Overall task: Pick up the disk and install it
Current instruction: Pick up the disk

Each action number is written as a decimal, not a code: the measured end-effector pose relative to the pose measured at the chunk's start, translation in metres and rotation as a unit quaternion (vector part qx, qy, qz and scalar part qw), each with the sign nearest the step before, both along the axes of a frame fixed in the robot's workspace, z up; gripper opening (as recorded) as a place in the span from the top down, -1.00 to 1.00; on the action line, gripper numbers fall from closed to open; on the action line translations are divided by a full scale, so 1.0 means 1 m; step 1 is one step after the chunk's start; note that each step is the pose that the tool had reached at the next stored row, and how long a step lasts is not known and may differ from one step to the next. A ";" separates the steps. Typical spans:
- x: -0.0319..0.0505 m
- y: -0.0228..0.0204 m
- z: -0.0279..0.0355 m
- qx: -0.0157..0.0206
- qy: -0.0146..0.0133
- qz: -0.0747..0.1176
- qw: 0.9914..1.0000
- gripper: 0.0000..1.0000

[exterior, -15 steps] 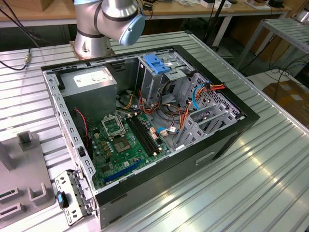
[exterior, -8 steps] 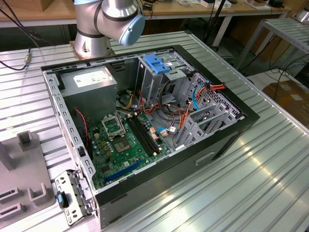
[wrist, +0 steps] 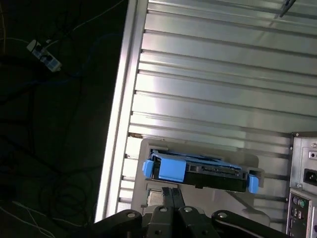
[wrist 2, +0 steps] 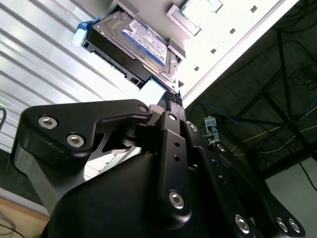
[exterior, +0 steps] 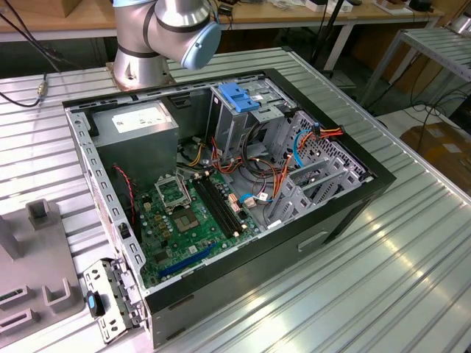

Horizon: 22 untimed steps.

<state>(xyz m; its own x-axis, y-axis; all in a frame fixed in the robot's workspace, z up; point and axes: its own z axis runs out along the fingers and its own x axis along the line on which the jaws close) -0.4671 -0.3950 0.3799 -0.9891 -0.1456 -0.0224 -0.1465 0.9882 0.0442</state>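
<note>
The disk (wrist: 198,171) is a grey metal drive in a bright blue carrier rail. It rests in a pale grey holder (wrist: 148,148) on the ribbed metal table, close to the table's edge. In the second wrist view the disk (wrist 2: 133,44) shows its labelled face. My gripper (wrist: 172,190) has its two thin black fingers pressed together, with their tips in the air well above the disk. In the second wrist view the gripper (wrist 2: 171,95) only seems to meet the disk's lower edge by a bit of blue rail. The tips pinch no part of the carrier.
The open computer case (exterior: 353,213) lies on the table, with a metal drive cage topped by a blue latch (exterior: 239,95) and a grey box with a white label (exterior: 136,121). The arm's base (exterior: 169,29) stands behind it. A grey fixture (exterior: 37,257) sits at the exterior view's left.
</note>
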 end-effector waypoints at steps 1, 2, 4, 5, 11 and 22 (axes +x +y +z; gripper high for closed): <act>0.0000 0.0000 0.0000 0.000 0.000 0.005 1.000 0.79; 0.0001 0.0000 0.0000 0.000 0.000 0.012 1.000 0.79; 0.0002 0.0000 0.0000 0.000 0.000 0.023 1.000 0.79; 0.0003 0.0000 0.0000 0.000 0.000 0.025 1.000 0.79; 0.0034 0.0000 0.0000 0.000 0.000 0.035 0.999 0.79; 0.0065 0.0000 -0.0001 0.000 0.000 0.053 0.999 0.79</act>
<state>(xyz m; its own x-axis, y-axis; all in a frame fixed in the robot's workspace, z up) -0.4606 -0.3950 0.3798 -0.9683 -0.2490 -0.0225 -0.2497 0.9673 0.0442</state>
